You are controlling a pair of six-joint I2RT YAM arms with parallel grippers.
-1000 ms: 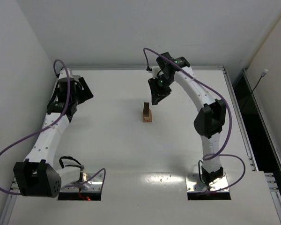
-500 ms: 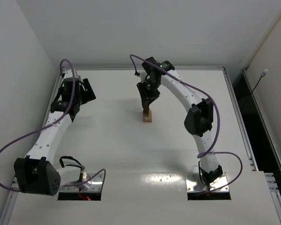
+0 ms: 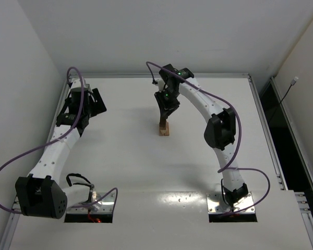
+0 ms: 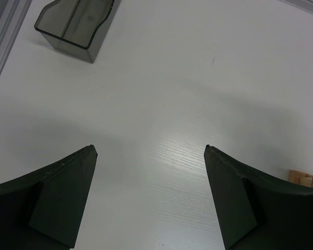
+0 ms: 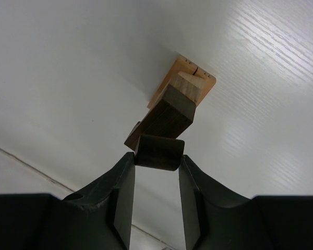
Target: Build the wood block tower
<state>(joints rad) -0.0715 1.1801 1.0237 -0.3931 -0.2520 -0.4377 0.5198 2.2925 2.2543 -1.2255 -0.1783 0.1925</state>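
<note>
Clearly, the tower (image 3: pixel 164 128) stands in the middle of the table (image 3: pixel 125 161), a narrow stack of tan and dark wood. The right gripper (image 5: pixel 156 156) hangs directly over it, its jaws closed narrowly on a dark block (image 5: pixel 159 152). I cannot tell whether this block touches the stack. The left gripper (image 4: pixel 148 151) is wide apart and holds nothing, far left, near the bin (image 4: pixel 73 26).

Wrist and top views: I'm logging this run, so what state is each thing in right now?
wood block tower: upright, a narrow stack.
dark block: gripped, at the tower's top; contact unclear.
right gripper: shut on the dark block.
left gripper: open, empty.
grey bin: upright, nothing visible inside.
</note>
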